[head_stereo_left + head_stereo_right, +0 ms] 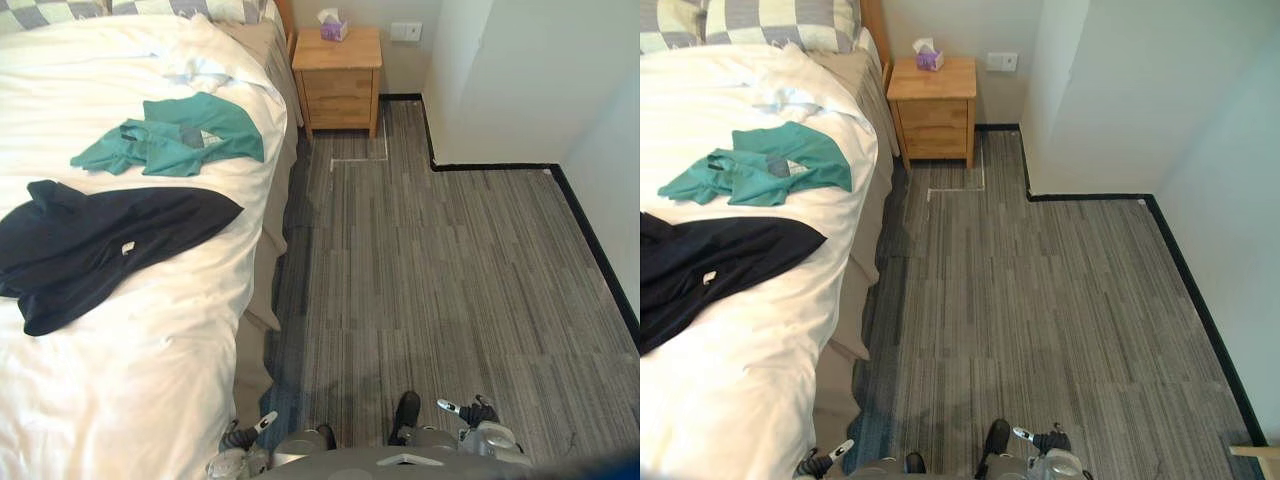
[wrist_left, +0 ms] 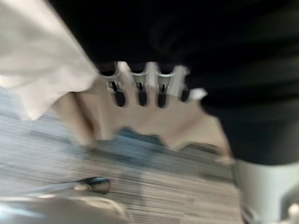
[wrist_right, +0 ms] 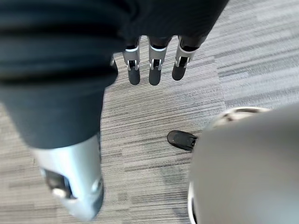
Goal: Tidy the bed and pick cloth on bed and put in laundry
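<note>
While left hand (image 2: 139,83) hangs low, black cloth (image 1: 110,245) lies well apart.

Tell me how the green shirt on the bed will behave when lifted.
Probably floppy: the green shirt lies crumpled in folds, so it should drape from any pinch. Likely light, as it is barely denting the white duvet. Pushing would probably bunch it.

The left hand (image 2: 148,79) and right hand (image 3: 154,63) have silver, dark-tipped fingers below dark ribbed covers.

on the bed (image 1: 150,380), the first cloth (image 1: 180,135) lies toward the head edge, the second cloth (image 1: 100,240) just before it; a nightstand (image 1: 338,85) stands right of the head corner.
</note>
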Robot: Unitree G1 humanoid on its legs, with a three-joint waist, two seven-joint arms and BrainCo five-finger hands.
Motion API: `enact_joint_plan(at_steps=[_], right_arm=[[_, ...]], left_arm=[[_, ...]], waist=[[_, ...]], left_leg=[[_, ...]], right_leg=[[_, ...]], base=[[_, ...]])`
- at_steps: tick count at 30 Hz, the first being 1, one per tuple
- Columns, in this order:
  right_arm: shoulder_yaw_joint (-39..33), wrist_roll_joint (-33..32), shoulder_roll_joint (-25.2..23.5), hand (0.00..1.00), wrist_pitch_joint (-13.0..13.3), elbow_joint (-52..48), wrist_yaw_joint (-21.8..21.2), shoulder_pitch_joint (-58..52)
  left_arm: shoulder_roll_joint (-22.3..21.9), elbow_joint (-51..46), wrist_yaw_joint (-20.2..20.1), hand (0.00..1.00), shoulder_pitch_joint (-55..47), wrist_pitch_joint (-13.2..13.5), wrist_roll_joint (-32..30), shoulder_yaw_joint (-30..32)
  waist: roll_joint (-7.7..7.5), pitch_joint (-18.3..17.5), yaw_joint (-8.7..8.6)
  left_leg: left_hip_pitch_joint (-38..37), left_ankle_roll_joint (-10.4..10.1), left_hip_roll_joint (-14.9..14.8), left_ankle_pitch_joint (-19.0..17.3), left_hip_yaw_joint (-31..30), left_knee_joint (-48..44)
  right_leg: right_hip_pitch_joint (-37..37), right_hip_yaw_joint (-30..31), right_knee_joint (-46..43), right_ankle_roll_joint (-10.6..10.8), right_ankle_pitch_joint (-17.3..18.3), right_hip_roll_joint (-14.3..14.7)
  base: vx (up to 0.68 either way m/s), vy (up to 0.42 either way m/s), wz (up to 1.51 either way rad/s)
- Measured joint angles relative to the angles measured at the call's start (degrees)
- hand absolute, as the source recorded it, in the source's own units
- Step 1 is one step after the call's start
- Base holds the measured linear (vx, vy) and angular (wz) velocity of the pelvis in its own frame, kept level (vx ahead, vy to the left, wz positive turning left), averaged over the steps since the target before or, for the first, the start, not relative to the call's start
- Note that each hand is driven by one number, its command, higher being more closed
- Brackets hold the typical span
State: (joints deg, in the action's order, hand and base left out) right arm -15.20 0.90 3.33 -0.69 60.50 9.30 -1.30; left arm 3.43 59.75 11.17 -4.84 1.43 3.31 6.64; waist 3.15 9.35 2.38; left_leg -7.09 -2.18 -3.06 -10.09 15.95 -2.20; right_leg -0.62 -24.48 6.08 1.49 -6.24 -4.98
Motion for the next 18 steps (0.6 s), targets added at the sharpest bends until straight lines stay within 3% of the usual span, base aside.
enact_joint_plan(at_steps=[5, 8, 9, 10, 12, 13, 15, 18], right_arm=[[-0.09, -0.14, -0.12, 0.00, 0.03, 0.05, -0.01, 0.35], [0.74, -0.27, -1.64, 0.00, 0.42, 0.13, -0.02, 1.34], [2.07, -0.29, -1.91, 0.00, 0.66, 0.12, -0.02, 1.30], [2.76, -0.33, -1.81, 0.00, 0.95, 0.14, 0.00, 1.07], [2.94, -1.03, -0.91, 0.00, 1.18, 0.06, 0.18, 0.89], [3.03, -1.62, 0.04, 0.00, 1.14, 0.08, 0.62, 0.90], [2.26, -1.89, 1.60, 0.00, 1.14, 0.06, 1.09, 1.04], [1.99, -2.00, 1.91, 0.00, 1.09, -0.15, 1.33, 0.28]], left_arm=[[-0.44, 0.00, -0.10, 0.00, 2.53, -0.05, -2.23, 0.07], [0.05, -0.04, -0.10, 0.00, 2.52, 0.02, -2.20, 0.77], [0.64, -0.12, -0.07, 0.00, 2.47, 0.00, -2.18, 1.60], [0.72, -1.14, -0.02, 0.00, 2.54, 0.01, -2.07, 2.60], [0.68, -2.14, -0.04, 0.00, 2.80, 0.12, -1.62, 3.18], [-0.08, -2.26, 0.00, 0.00, 3.82, 0.19, -1.52, 3.40], [-0.83, -2.33, -0.02, 0.00, 4.55, 0.28, -1.33, 3.10], [-0.80, -2.31, -0.05, 0.00, 4.64, 0.26, -0.44, 2.71]], waist=[[-0.31, 0.20, -0.77], [-1.74, 1.09, -1.07], [-2.13, 1.32, -1.20], [-3.12, 1.56, -1.22], [-1.88, 2.72, -0.50], [-2.06, 3.34, 0.36], [-1.15, 4.19, 0.34], [-0.49, 4.25, 0.63]], left_leg=[[-0.69, -1.12, -0.20, -0.68, -0.49, -0.52], [0.84, -6.60, -2.60, -4.25, 3.29, -8.69], [3.98, -7.22, -4.29, -4.64, 4.59, -16.13], [7.22, -6.98, -6.48, -4.52, 5.15, -25.15], [13.23, -5.48, -9.70, -1.85, 4.45, -38.73], [16.60, -4.67, -9.09, -3.98, 2.21, -41.27], [19.44, -3.29, -6.95, -5.47, 1.62, -37.50], [20.55, -2.53, -4.02, -3.21, 2.70, -20.65]], right_leg=[[-0.78, -0.27, 0.02, -0.01, 0.02, 0.03], [-1.27, 2.74, -0.01, -0.33, 2.66, 0.99], [-1.27, 3.34, -0.02, -0.79, 3.02, 1.30], [-1.85, 3.76, -0.03, -1.23, 3.43, 1.68], [-2.97, 5.64, -0.04, -1.97, 4.16, 2.79], [-3.07, 7.24, -0.06, -2.11, 4.68, 2.43], [-3.09, 8.41, -0.06, -1.93, 4.80, 1.19], [-3.13, 9.71, -0.03, -0.26, 5.88, -0.41]], base=[[0.06, 0.047, 0.05], [0.00, -0.013, -0.44], [-0.02, -0.114, -0.39], [-0.01, -0.130, -0.33], [0.05, -0.103, -0.42], [0.11, -0.051, -0.59], [0.09, 0.005, -0.43], [0.13, 0.073, -0.41]])
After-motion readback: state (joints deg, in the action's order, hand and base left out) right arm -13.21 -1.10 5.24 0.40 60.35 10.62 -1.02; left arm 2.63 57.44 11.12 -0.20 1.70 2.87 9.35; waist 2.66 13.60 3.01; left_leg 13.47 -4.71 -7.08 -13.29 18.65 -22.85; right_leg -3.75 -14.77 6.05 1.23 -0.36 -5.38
